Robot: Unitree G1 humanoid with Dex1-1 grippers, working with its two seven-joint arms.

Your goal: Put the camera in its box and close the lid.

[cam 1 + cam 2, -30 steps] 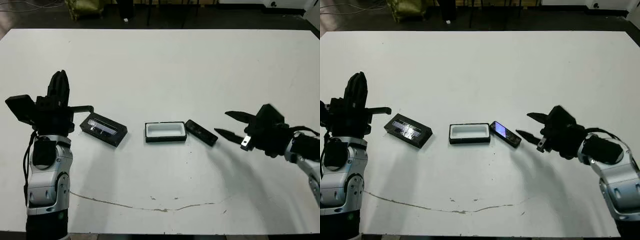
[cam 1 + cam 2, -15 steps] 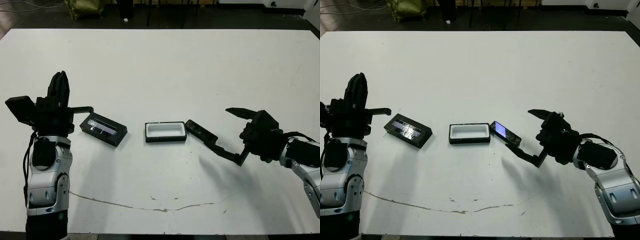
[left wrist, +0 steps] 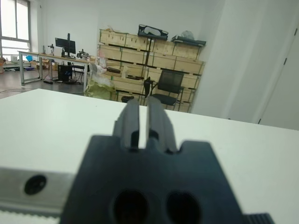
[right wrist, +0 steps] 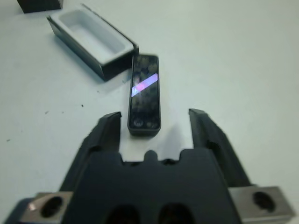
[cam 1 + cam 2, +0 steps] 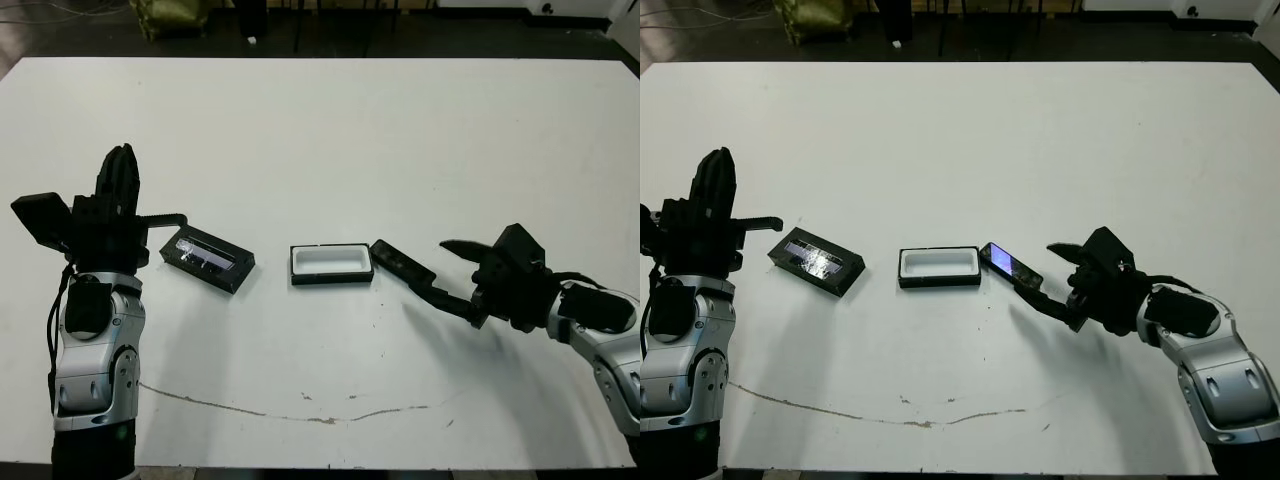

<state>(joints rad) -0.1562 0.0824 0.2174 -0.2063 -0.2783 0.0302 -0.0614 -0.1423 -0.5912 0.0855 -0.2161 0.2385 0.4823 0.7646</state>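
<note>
The camera point(image 5: 402, 265) is a slim black bar lying flat on the white table, just right of the box point(image 5: 331, 278), a small black tray with white lining. The lid point(image 5: 207, 260), black with a glossy window strip, lies further left. My right gripper point(image 5: 432, 266) is open and low at the camera's right end. In the right wrist view its two fingers point(image 4: 110, 128) stand either side of the camera's point(image 4: 145, 95) near end, not touching it. My left gripper point(image 5: 118, 175) is shut, points upward and holds nothing, just left of the lid.
A thin dark line point(image 5: 300, 410) runs along the table near its front edge. Beyond the far edge is dark floor with chair legs. In the left wrist view, wooden crates point(image 3: 140, 49) and an office chair stand past the table.
My right gripper has turned, dropped and moved left, so its open fingers now flank the camera's near end. The left arm, box and lid have not moved.
</note>
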